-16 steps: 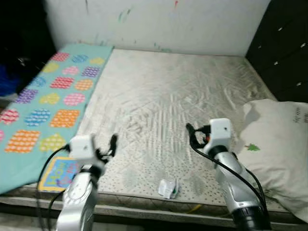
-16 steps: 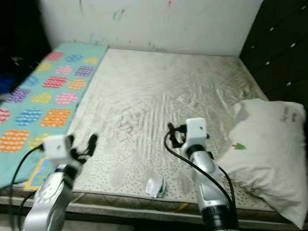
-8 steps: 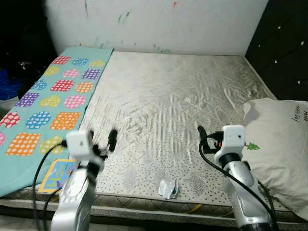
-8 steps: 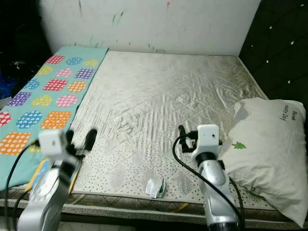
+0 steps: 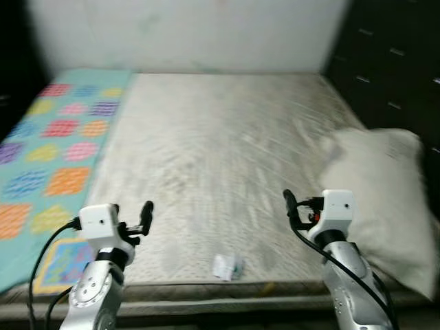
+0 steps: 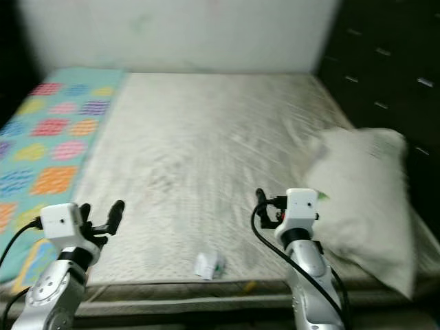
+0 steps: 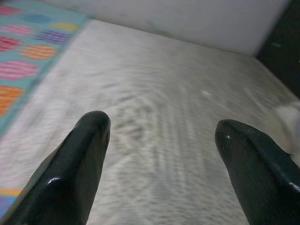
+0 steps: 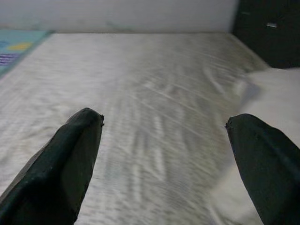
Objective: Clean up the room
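approach step, view blurred. left gripper (image 7: 159, 140) and right gripper (image 8: 164, 140) both spread wide, empty. next: reach crumpled wrapper (image 5: 227, 266) at 6 o'clock on mattress (image 5: 213, 137).

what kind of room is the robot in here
Most likely a bedroom. A large bare off-white quilted mattress takes up most of the view, a white pillow lies at its right side, and a teal blanket with colourful patches covers its left edge.

Room, bed view, blurred. Pale plastered wall (image 5: 185, 34) behind; dark studded headboard along the right. Bare grey-white quilted mattress (image 5: 206, 151); turquoise sheet with coloured patches (image 5: 48, 151) at its left.
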Controlling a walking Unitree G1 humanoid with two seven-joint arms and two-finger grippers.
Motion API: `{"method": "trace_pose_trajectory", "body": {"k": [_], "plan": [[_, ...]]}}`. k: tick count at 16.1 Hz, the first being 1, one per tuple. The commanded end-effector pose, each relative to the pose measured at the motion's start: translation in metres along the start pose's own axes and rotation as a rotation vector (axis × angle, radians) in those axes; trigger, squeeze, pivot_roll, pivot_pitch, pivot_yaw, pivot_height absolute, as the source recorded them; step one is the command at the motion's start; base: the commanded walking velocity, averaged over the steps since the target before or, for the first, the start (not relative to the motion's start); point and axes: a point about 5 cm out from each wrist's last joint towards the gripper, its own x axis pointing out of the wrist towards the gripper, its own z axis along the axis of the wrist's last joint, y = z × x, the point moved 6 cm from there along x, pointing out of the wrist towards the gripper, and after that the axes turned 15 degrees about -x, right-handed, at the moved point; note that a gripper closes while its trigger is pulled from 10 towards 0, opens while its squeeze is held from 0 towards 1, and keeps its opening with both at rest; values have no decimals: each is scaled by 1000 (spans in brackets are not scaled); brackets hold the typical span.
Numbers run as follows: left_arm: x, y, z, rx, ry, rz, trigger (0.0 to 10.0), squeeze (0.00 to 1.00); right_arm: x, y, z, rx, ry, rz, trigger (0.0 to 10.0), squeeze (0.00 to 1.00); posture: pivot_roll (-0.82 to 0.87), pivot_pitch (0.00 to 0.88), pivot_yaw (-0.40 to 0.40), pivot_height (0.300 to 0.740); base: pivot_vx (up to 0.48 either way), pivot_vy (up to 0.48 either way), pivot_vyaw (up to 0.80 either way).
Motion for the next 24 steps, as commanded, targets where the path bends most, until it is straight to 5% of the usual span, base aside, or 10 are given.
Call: {"method": "trace_pose_trajectory", "body": {"k": [1, 11, 24], "plan": [[0, -4, 5, 4, -9, -12, 10000, 0, 0, -6, 8, 5, -21, -17, 10000, 0, -105, 58, -6, 740, 0, 0, -538], [-5, -5, 3, -26, 4, 5, 10000, 0, -4, 15, 15, 8, -29, 92, 10000, 0, -107, 100, -32, 740, 0, 0, 0], [-4, -6, 6, -35, 1, 17, 10000, 0, -2, 24, 21, 6, -36, 153, 10000, 0, -107, 117, -39, 601, 0, 0, 0]]}}
